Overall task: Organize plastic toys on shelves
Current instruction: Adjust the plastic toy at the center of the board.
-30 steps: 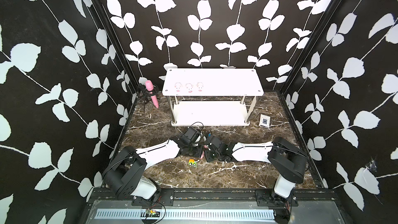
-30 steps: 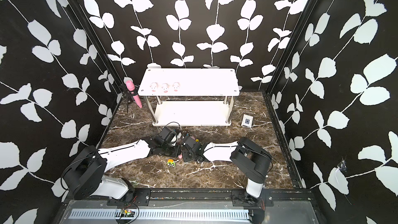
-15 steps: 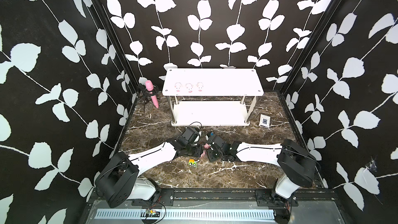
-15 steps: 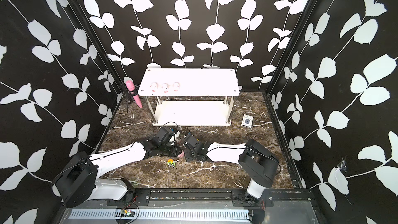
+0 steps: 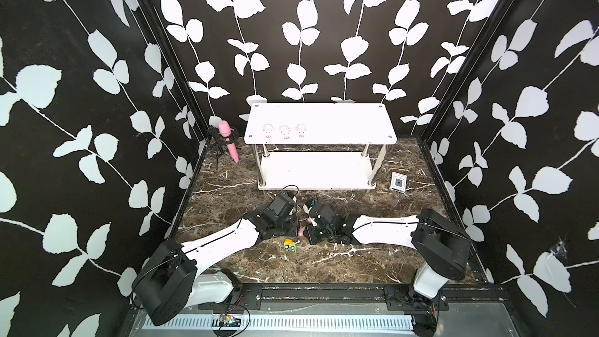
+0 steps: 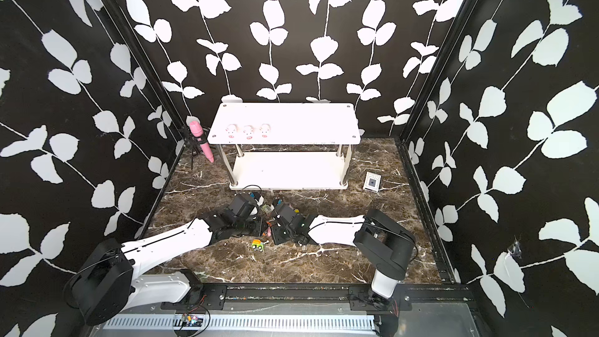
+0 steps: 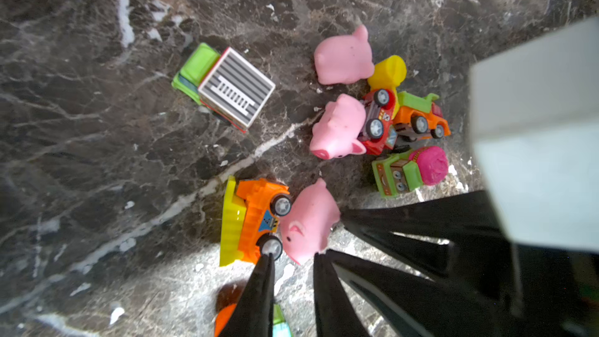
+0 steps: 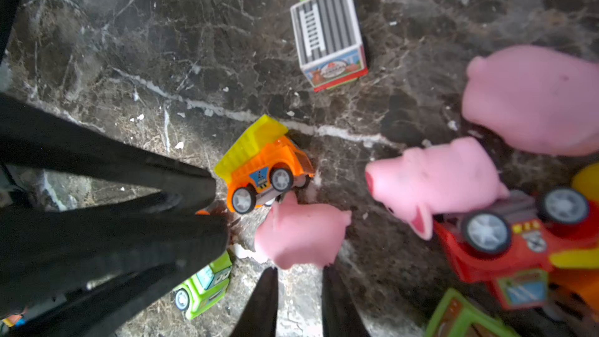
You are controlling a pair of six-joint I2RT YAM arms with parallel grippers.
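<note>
On the marble floor in front of the white two-tier shelves (image 5: 321, 118), both grippers meet at a pile of plastic toys. My left gripper (image 7: 294, 256) is open, its tips flanking the snout of a pink pig (image 7: 308, 222) without pinching it; one tip is near a wheel of the orange dump truck (image 7: 249, 218). My right gripper (image 8: 298, 270) is open too, its tips just short of the same pig (image 8: 301, 235). Two more pigs (image 7: 337, 128) lie beside several small vehicles (image 7: 418, 118). Three pigs (image 5: 285, 131) stand on the top shelf.
A green truck with a grey striped box (image 7: 227, 85) lies apart from the pile. A green and orange car (image 5: 290, 244) sits nearer the front. A pink microphone (image 5: 228, 139) stands left of the shelves, and a white-and-blue card box (image 5: 398, 182) lies to their right.
Both arms' elbows have swung outward and lower. The two grippers have stayed close together over the toy pile.
</note>
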